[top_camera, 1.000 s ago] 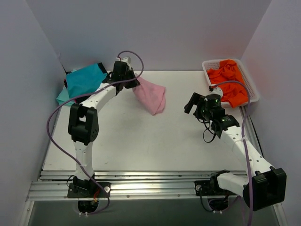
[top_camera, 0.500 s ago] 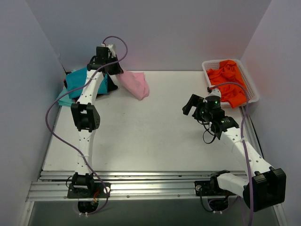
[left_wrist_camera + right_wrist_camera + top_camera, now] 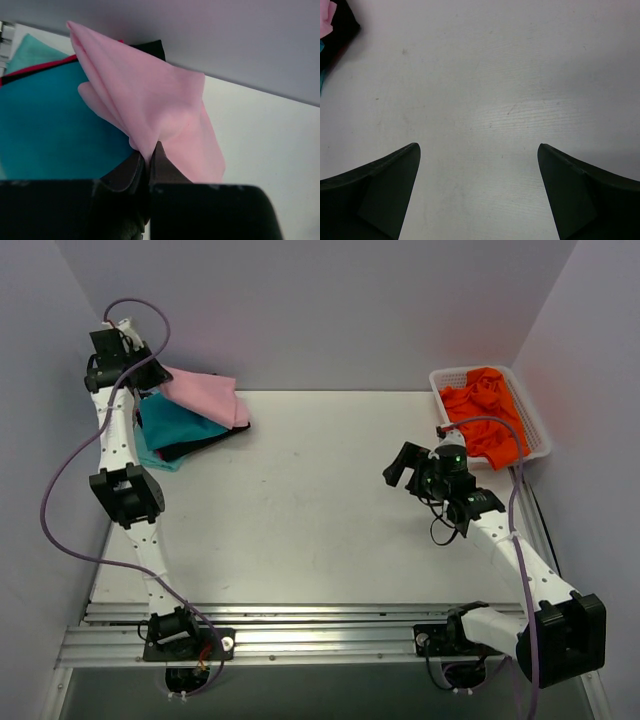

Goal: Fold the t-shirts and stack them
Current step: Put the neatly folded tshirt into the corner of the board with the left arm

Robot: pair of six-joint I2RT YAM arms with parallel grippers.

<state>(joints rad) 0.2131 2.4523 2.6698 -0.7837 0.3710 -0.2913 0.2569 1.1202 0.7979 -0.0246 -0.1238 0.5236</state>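
Note:
My left gripper point(image 3: 148, 375) is raised at the far left corner, shut on the folded light pink t-shirt point(image 3: 205, 395). The shirt hangs over the stack of folded shirts: a teal one point(image 3: 178, 425) on top, a black one point(image 3: 215, 443) and a pale aqua one point(image 3: 150, 455) under it. In the left wrist view the pink cloth point(image 3: 150, 105) is pinched between the closed fingers point(image 3: 165, 167), above the teal shirt point(image 3: 45, 120). My right gripper point(image 3: 400, 462) is open and empty above the bare table point(image 3: 485, 100). Bright orange shirts point(image 3: 485, 410) lie crumpled in the basket.
The white lattice basket point(image 3: 535, 425) stands at the far right by the right wall. Grey walls close in the table on the left, back and right. A metal rail point(image 3: 300, 615) runs along the near edge.
My left arm has swung left and up, carrying the pink shirt from the middle-back of the table to over the stack in the far left corner. The right gripper has shifted slightly left.

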